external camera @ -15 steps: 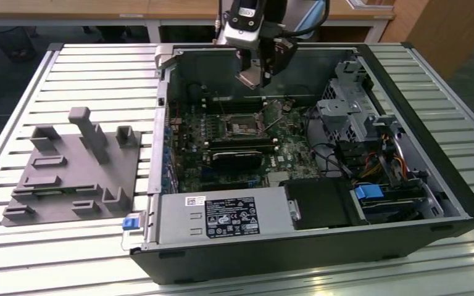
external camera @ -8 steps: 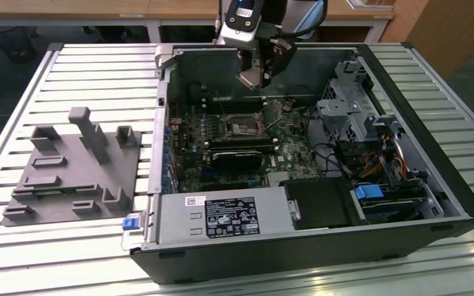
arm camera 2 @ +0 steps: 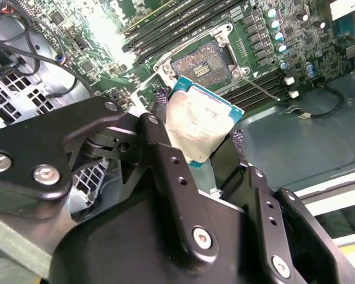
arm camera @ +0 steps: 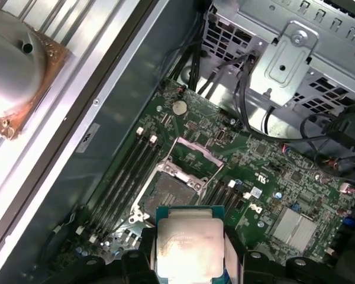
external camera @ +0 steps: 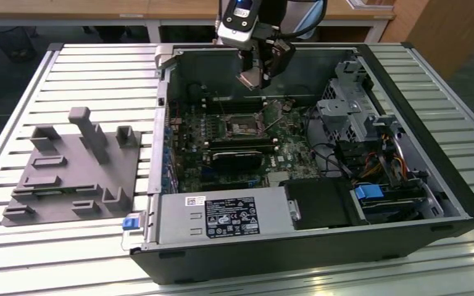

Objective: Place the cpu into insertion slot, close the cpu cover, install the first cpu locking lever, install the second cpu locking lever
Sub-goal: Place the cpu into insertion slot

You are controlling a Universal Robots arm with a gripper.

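Note:
My gripper [external camera: 253, 73] hangs over the open computer case, shut on the cpu [external camera: 248, 81], a flat silver-topped square chip. In both wrist views the cpu [arm camera 2: 196, 125] [arm camera: 188, 239] sits clamped between the black fingers [arm camera 2: 161, 142], well above the board. The insertion slot [external camera: 244, 127] [arm camera 2: 202, 64] [arm camera: 167, 192] lies below it on the green board, its dark centre uncovered. The cpu cover [arm camera: 195, 155], a thin silvery frame, stands swung up at the slot's edge toward the drive cage. A thin metal locking lever [arm camera 2: 261, 89] lies raised beside the slot.
Long black memory slots [arm camera: 127, 171] run beside the socket. A drive cage [external camera: 348, 105] with cables fills the case at the exterior view's right, and the power supply [external camera: 220, 217] sits at the front. A grey fixture block [external camera: 72, 169] rests on the slatted table [external camera: 56, 259].

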